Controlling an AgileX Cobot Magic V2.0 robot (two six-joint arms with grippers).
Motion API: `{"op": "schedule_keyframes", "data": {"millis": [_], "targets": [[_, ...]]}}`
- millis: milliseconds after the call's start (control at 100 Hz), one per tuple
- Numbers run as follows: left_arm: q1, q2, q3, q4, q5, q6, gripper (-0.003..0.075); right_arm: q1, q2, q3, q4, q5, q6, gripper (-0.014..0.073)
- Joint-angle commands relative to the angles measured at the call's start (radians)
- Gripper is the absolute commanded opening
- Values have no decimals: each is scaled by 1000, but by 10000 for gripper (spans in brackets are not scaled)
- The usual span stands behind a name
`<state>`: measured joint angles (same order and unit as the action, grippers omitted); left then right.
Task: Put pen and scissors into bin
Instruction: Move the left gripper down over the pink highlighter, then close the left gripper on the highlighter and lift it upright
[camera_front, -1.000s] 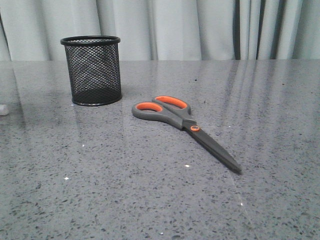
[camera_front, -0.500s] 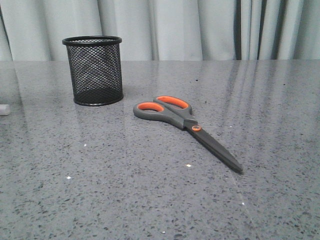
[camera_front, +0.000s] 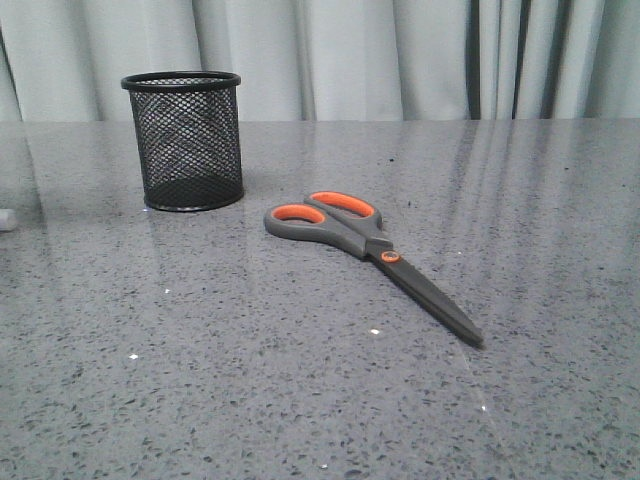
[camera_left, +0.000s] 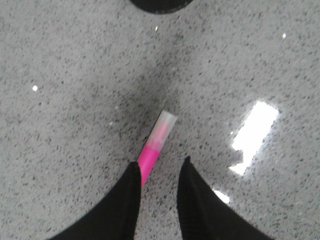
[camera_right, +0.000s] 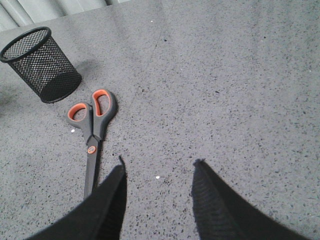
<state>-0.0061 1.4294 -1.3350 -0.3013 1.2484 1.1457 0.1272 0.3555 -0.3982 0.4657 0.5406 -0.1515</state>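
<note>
Scissors (camera_front: 372, 253) flat on counter (camera_front: 200, 350), just right of upright bin (camera_front: 184, 140). Pen (camera_left: 155, 147) lies between released left jaws. Right jaws also spread, above bare counter.

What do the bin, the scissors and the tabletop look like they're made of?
The bin: black wire mesh, probably coated metal, since light shows through the weave below a solid rim. The scissors: dark matte blades, likely coated steel, and grey handles with orange loop linings that look like plastic or rubber. The tabletop: grey speckled stone or a stone-look laminate, glossy enough to throw back bright patches of light.
</note>
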Motion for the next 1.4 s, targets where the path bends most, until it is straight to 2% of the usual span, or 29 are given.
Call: {"op": "schedule_keyframes", "data": {"millis": [0, 80, 200, 270, 400, 510, 620, 1390], "targets": [[2, -30, -27, -59, 13, 8, 182, 0, 16, -32, 11, -76, -13, 276], [2, -33, -27, -59, 13, 8, 249, 0, 16, -32, 11, -87, -13, 276], [2, -33, -18, -57, 13, 8, 391, 0, 16, -32, 11, -94, -13, 277], [2, -33, 2, -21, 13, 8, 431, 0, 16, -32, 11, -98, -13, 276], [-17, -33, 26, 18, 13, 93, 400, 0, 16, -31, 11, -98, -13, 276], [-35, -33, 26, -21, 13, 254, 363, 0, 16, -20, 11, -103, -13, 276], [-35, -33, 26, -39, 13, 397, 364, 0, 16, -7, 11, -105, -13, 276], [-29, 134, 26, 15, 9, 397, 364, 0, 16, -2, 11, -73, -13, 276]]}}
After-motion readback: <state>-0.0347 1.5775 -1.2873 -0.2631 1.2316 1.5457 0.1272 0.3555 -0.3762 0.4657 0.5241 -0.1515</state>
